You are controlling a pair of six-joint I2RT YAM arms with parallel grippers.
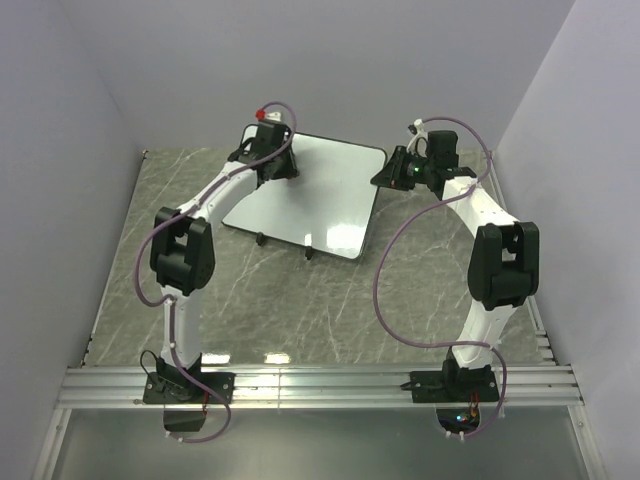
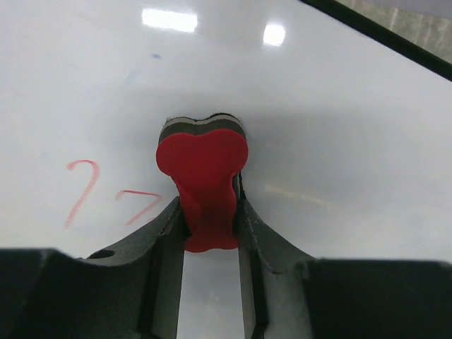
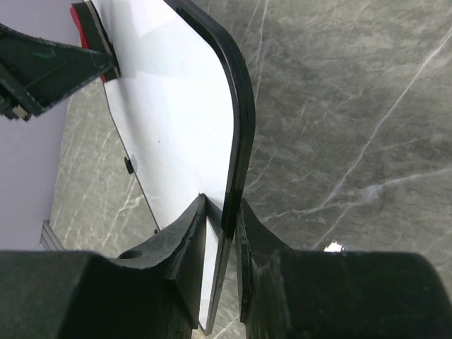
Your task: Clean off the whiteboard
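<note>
Status: whiteboard (image 1: pixel 325 195) sits centre-top of the overhead frame on the grey marble table (image 1: pixel 420 300), a bit skewed to the table edges

Left gripper (image 2: pixel 208 212): jaws closed tight on the stem of the red eraser (image 2: pixel 201 159). The felt face looks pressed onto the board, mid-frame in the left wrist view

Right gripper (image 3: pixel 222 226): jaws pinched on the board's black frame edge, bottom centre of the right wrist view, one finger on the white face and one behind. Nothing else in it

Handling, my read:
- board looks thin, stiff and light, so it should slide or pivot under wipe pressure if not clamped
- face is glossy (lamp glare at the top of the left wrist view), so likely slippery. Don't grip the face
- frame edge is the sensible hold, near mid-length of the side opposite the wiping, which is roughly where the right one has it
- a thin panel pinched at one edge can flex or twist, so keep wipe force moderate
- eraser looks like a soft pad on a rigid red handle. Gripping the narrow waist looks secure

Counts:
- whiteboards: 1
- erasers: 1
- grippers: 2, both occupied
- red strokes (image 2: pixel 81 187) left to wipe: 2, lower left of the left wrist view, just beside the eraser
- faint blue speck (image 2: pixel 155 56): 1, upper left
- board feet (image 1: pixel 262 238) visible overhead: 2, on the near edge
</note>
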